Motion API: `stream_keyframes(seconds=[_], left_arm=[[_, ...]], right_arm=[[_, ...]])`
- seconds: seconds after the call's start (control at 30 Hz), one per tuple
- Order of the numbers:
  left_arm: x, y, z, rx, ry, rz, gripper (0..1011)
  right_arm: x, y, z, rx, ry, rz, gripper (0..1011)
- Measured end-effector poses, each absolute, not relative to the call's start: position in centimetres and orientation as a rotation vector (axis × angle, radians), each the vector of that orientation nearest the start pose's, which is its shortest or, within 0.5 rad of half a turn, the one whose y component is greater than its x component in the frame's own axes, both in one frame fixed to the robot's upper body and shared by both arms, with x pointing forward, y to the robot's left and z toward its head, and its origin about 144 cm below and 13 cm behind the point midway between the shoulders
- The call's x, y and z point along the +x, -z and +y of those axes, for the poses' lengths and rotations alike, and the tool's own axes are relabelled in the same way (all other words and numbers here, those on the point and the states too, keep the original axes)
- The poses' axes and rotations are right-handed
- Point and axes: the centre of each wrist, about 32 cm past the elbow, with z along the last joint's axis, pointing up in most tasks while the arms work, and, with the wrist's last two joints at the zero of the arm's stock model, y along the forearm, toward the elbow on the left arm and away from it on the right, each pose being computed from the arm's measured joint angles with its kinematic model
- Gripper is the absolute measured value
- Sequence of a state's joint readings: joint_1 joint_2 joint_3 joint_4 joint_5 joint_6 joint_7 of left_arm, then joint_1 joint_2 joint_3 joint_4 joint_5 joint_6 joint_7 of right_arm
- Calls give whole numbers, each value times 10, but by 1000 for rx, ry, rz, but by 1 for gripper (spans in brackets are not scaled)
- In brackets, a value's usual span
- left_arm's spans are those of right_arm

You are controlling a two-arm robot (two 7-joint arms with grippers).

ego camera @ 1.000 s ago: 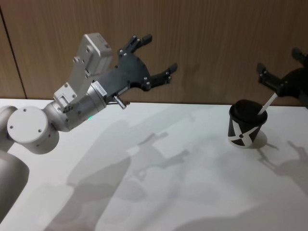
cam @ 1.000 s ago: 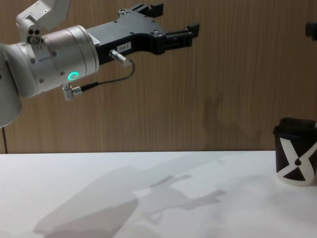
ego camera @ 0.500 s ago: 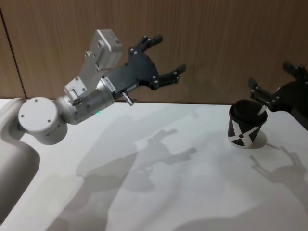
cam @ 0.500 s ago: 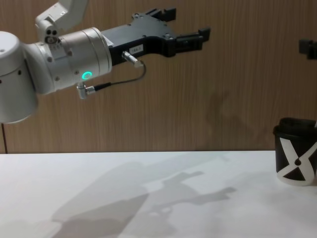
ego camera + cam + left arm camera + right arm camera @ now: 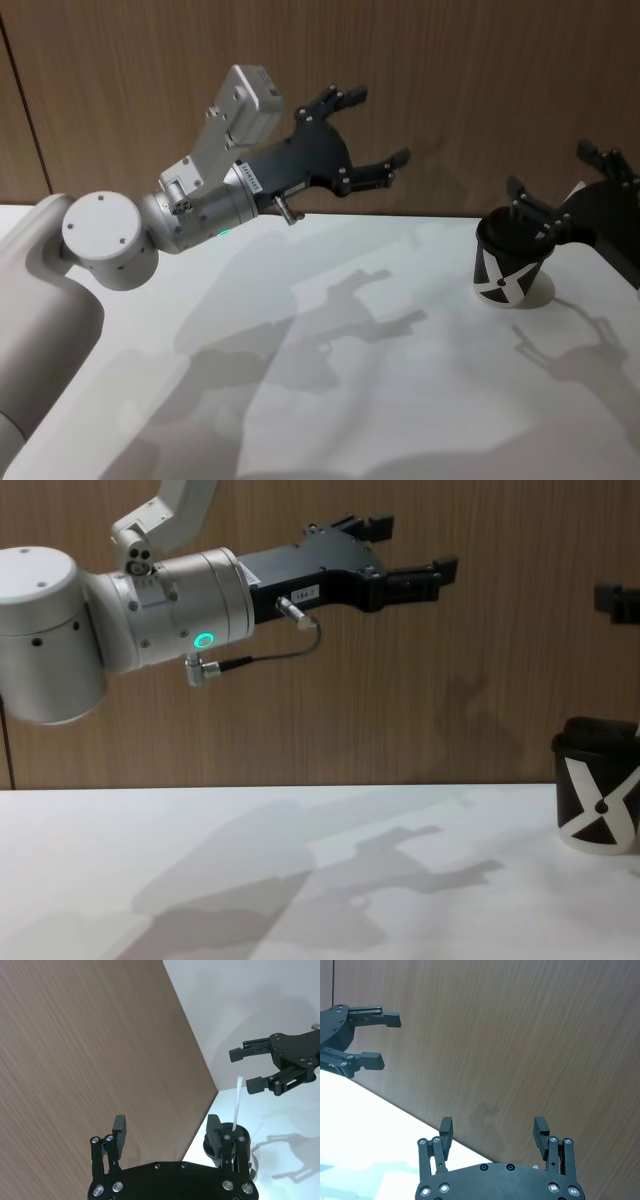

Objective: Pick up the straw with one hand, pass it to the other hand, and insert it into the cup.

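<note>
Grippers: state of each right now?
Left gripper: open, empty, raised above the table.
Right gripper: open, empty, beside the thin white straw standing in the black cup.

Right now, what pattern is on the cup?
The cup is black with a bold white X-like mark and a pale base, clearest in the chest view.
</note>
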State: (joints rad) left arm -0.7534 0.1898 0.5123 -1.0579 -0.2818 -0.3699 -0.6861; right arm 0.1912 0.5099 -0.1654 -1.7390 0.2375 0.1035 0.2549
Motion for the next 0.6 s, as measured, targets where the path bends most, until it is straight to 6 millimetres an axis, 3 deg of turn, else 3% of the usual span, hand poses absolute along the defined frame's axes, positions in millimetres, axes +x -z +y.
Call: stream_keyframes(seconds=[0.6], left_arm=[[638,-1269,172,-103,-477,-502,1003]], right_arm=[[493,-1262,-300,-129,1122,-332,1001]])
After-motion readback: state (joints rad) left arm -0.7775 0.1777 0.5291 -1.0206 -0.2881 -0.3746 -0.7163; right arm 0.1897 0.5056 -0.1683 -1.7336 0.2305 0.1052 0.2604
